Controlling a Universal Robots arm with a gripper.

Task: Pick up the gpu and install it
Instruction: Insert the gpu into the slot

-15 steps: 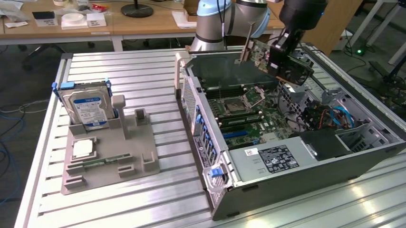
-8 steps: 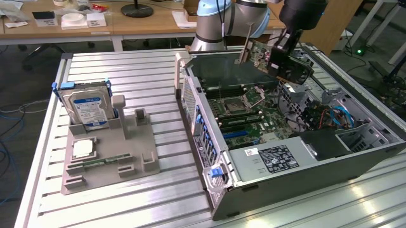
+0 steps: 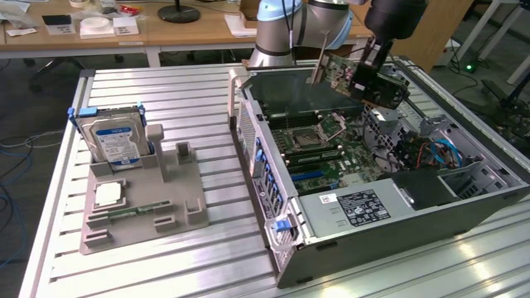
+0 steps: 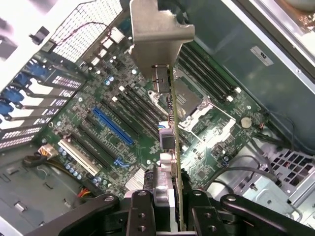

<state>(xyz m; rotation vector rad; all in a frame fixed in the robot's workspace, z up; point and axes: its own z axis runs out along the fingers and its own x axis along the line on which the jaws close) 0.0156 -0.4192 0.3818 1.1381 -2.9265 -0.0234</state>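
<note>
The gpu (image 3: 363, 77) hangs in the air over the far side of the open computer case (image 3: 348, 205), tilted, with its black fan side towards the exterior view's right. My gripper (image 3: 374, 57) is shut on its upper edge. In the wrist view the gpu (image 4: 172, 142) appears edge-on, its grey metal bracket (image 4: 157, 39) nearest the camera. The gripper (image 4: 172, 219) has a black finger (image 4: 140, 211) clamped on each side of the card. Below it lies the green motherboard (image 4: 83, 105) with a blue slot (image 4: 113, 125), and the card hangs apart from it.
On the slatted table at the exterior view's left, a grey fixture (image 3: 178, 195) holds an upright silver hard drive (image 3: 116, 139), a flat chip (image 3: 108, 194) and a narrow green memory stick (image 3: 133, 211). Case walls, cables (image 3: 439, 152) and a drive cage (image 3: 468, 180) surround the motherboard.
</note>
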